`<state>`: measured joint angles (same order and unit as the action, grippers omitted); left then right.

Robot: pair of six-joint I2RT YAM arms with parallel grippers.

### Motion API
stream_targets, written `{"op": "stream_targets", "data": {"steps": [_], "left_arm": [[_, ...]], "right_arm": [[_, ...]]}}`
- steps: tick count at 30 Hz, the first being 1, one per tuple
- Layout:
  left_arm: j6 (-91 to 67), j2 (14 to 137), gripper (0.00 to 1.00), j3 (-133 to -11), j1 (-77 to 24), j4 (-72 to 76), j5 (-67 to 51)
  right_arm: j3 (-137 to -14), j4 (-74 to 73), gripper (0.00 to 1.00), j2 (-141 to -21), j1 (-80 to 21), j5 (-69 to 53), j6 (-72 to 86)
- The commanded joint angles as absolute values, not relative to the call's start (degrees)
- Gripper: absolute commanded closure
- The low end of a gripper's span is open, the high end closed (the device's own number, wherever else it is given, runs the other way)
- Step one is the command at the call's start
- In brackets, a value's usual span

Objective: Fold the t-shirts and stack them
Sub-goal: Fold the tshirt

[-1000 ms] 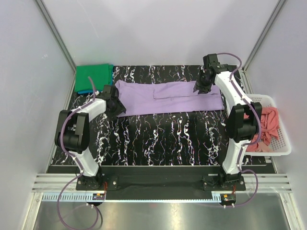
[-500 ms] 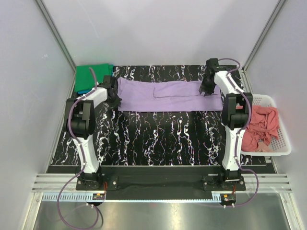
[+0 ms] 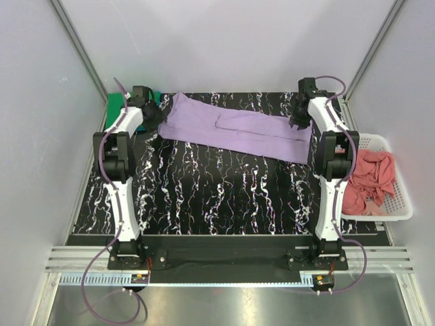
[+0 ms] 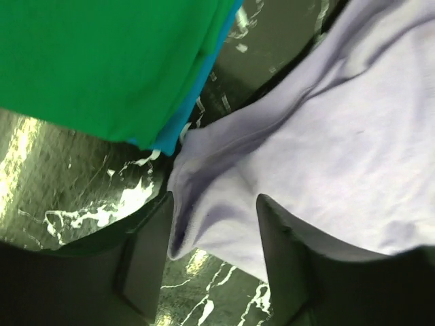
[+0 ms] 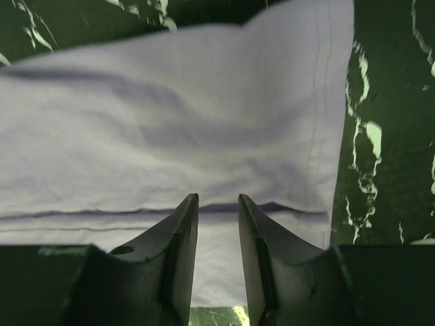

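- From overhead I see the light purple t-shirt, folded into a long strip. It lies slantwise across the far half of the tabletop, its left end nearer the back edge than its right.
- My left fingers stand well apart at the strip's left end, with a rumpled corner of the purple cloth lying between them (nothing looks pinched).
- Just beside that corner sits the green t-shirt, folded, with the blue t-shirt showing as a thin edge beneath it.
- My right fingers are at the strip's right end, near the hem, with only a narrow gap between them. The cloth runs flat across that gap, and I cannot tell whether they grip it.
- The salmon pink t-shirt lies crumpled in the white basket, which sits off the tabletop's right edge.
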<state>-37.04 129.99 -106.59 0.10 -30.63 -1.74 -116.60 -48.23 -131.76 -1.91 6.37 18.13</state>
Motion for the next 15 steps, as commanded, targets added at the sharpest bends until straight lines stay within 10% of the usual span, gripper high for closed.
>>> {"op": "stream_targets", "data": {"steps": [1,8,15], "left_arm": [[-33.58,124.04,0.40,-105.49,-0.79,-26.37,-7.92],[-34.26,101.27,0.28,-84.57,-2.99,-24.00,-1.58],[-35.86,105.72,0.36,-79.10,-2.99,-20.65,-7.20]], "right_arm": [[-123.55,-49.47,0.63,-136.74,-0.79,6.76,16.26],[-118.13,-48.69,0.62,-135.79,-0.44,3.43,16.35],[-111.98,-50.71,0.63,-133.42,-0.35,3.69,17.31]]}}
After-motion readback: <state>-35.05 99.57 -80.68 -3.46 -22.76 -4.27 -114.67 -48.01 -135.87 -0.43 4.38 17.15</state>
